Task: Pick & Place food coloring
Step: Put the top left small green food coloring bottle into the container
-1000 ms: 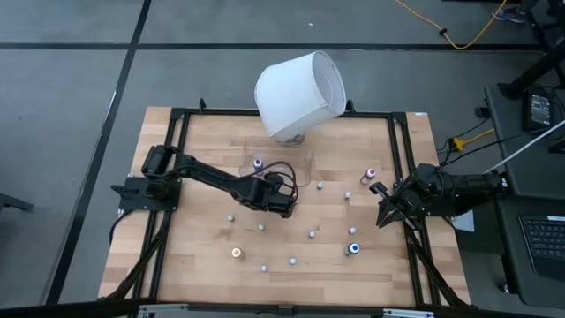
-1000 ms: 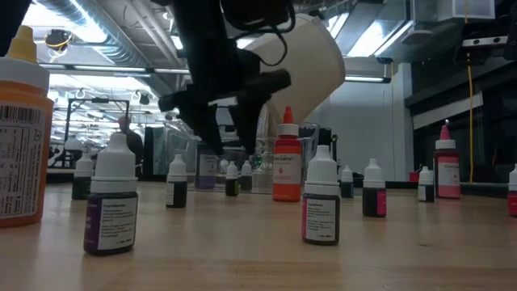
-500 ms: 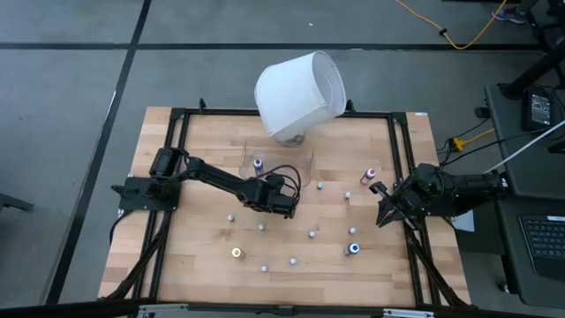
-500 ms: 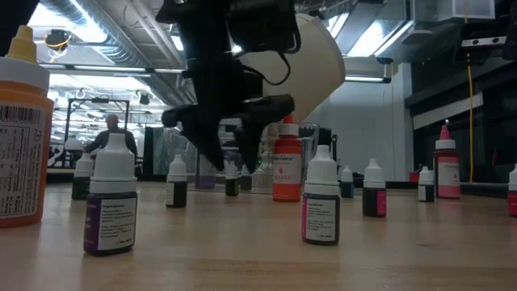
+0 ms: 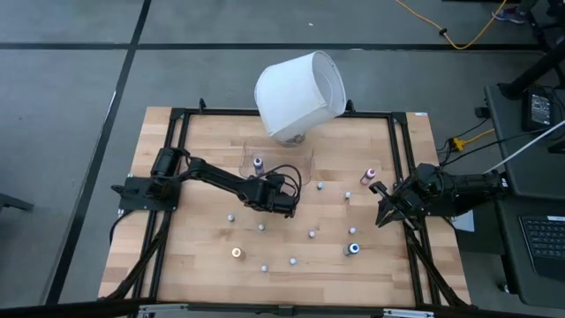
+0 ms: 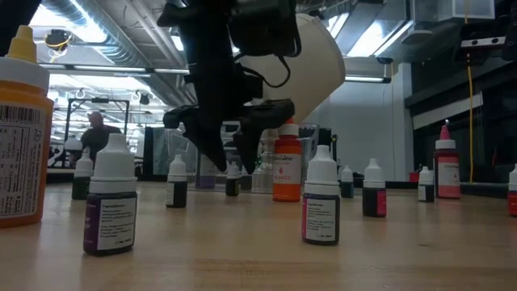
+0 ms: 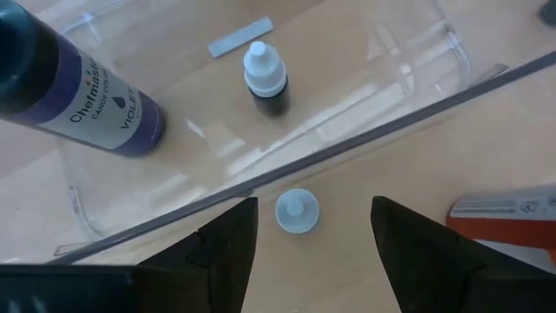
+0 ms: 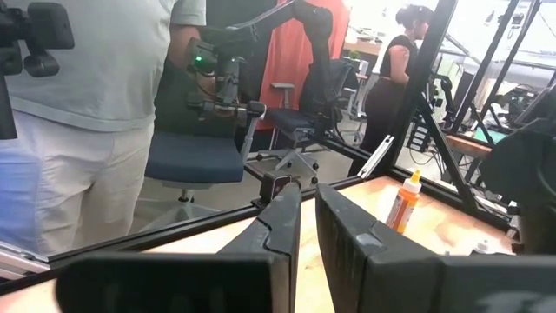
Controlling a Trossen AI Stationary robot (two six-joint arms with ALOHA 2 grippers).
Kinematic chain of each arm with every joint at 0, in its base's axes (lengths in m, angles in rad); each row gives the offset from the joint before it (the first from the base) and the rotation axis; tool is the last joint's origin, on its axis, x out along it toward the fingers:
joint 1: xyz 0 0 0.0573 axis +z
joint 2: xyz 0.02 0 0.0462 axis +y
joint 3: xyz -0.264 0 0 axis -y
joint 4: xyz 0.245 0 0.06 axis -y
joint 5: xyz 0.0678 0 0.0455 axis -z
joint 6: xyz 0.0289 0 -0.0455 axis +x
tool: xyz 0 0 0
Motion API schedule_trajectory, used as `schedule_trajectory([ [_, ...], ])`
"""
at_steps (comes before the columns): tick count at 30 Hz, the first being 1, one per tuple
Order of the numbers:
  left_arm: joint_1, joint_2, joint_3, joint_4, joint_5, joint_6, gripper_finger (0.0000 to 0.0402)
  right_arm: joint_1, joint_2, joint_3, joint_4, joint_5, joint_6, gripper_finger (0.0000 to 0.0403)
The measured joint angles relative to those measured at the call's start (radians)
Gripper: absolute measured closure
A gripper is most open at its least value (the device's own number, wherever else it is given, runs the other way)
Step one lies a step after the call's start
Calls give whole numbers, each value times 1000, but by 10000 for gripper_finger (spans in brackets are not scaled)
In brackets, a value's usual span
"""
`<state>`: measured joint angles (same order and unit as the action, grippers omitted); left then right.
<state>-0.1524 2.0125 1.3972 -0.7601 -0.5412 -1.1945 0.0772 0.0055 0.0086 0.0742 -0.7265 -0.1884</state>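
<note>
my left gripper (image 7: 300,239): fingers apart, straddling a white-capped bottle (image 7: 297,211) of food coloring just outside the clear tray (image 7: 452,56), nothing clamped. inside the tray: a small white-capped bottle (image 7: 265,78) upright, a violet bottle (image 7: 74,91) beside it. other bottles scattered over the table (image 5: 194,265) beyond the tray's front. my right gripper (image 5: 381,215): fingers together, empty, waiting at the table edge, well away from the tray.

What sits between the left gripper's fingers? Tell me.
A white-capped bottle stands between the left gripper's open fingers, untouched; the left wrist view shows it.
</note>
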Motion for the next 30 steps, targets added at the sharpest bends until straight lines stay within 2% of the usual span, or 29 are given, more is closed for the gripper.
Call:
schedule_trajectory([
  [30, -3, 0, 0, 0, -5, -23, 291, 0, 0, 0, 0, 0, 0, 359],
])
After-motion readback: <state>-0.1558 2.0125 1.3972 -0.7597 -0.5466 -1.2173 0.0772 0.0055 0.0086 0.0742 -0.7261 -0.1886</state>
